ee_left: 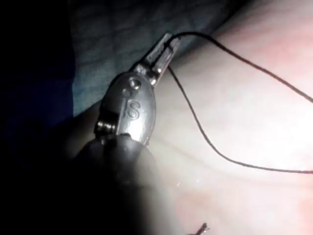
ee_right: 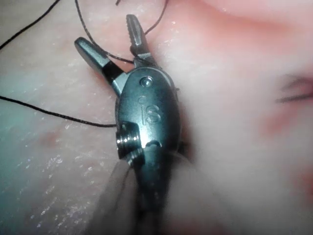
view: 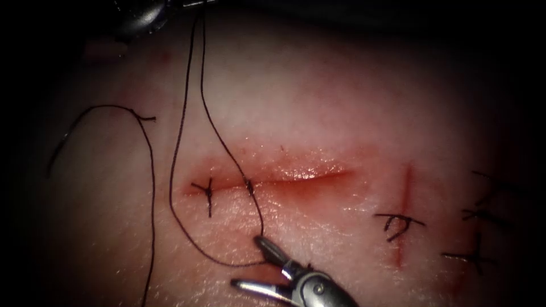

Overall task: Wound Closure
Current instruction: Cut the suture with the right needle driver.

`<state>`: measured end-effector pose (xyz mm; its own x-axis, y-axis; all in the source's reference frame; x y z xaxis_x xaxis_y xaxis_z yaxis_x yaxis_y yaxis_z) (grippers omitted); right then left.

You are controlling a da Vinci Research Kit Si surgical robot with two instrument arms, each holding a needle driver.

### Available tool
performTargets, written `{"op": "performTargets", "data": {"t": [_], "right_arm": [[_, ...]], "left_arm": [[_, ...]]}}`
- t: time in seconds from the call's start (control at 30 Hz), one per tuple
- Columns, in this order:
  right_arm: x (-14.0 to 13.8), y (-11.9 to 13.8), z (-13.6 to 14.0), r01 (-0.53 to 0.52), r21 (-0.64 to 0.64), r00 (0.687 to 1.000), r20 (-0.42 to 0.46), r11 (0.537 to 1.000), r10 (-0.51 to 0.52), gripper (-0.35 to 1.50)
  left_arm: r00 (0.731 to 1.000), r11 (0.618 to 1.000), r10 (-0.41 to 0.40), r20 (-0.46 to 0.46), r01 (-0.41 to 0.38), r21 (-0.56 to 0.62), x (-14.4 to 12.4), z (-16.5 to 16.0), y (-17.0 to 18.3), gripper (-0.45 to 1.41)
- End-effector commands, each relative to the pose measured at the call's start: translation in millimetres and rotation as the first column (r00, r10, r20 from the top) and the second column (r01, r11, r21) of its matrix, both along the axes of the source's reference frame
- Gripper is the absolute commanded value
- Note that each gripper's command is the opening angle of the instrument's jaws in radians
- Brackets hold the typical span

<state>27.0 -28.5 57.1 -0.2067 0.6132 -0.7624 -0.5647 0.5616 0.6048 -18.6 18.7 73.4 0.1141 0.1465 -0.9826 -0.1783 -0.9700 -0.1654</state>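
Left tool (ee_left: 164, 49) pinches the thread (view: 227, 148), right tool (view: 259, 264) gapes empty beside it; tugging hard could tear the stitch (view: 249, 185) from the tissue (view: 318, 102).

Light fell brightest near the middle, beyond the right tool (view: 259, 264), and faded to darkness at the top and side edges. Behind the left tool (ee_left: 164, 49), a bluish-grey cloth (ee_left: 112, 44) lay in dim shadow, dropping into black alongside.
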Motion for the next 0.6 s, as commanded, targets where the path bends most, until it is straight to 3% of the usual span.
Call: {"op": "performTargets", "data": {"t": [0.03,0.17,0.33,0.43,0.6], "right_arm": [[-0.3,0.8,0.0,0.008,-0.004,1.0,0.0,1.0,-0.008,1.27],[-1.9,2.8,-0.8,0.022,-0.015,1.0,0.013,1.0,-0.021,1.16],[-2.2,5.4,-0.7,0.052,-0.011,0.997,0.062,0.999,-0.052,1.11],[-1.2,7.1,0.3,0.086,-0.006,0.989,0.122,0.996,-0.085,1.18],[-0.2,8.6,0.9,0.135,-0.029,0.975,0.182,0.99,-0.128,1.23]], "left_arm": [[0.999,1.0,0.016,0.039,-0.017,0.02,-0.7,-0.7,-0.1,-0.45],[0.989,0.995,0.058,0.137,-0.068,0.068,-0.9,-4.1,-2.6,-0.45],[0.979,0.992,0.079,0.19,-0.096,0.082,-1.2,-8.5,-4.5,-0.45],[0.989,0.988,0.074,0.125,-0.09,0.128,-1.3,-13.3,-5.9,-0.45],[0.996,0.983,0.08,0.045,-0.086,0.161,-1.2,-17.1,-6.4,-0.45]]}}
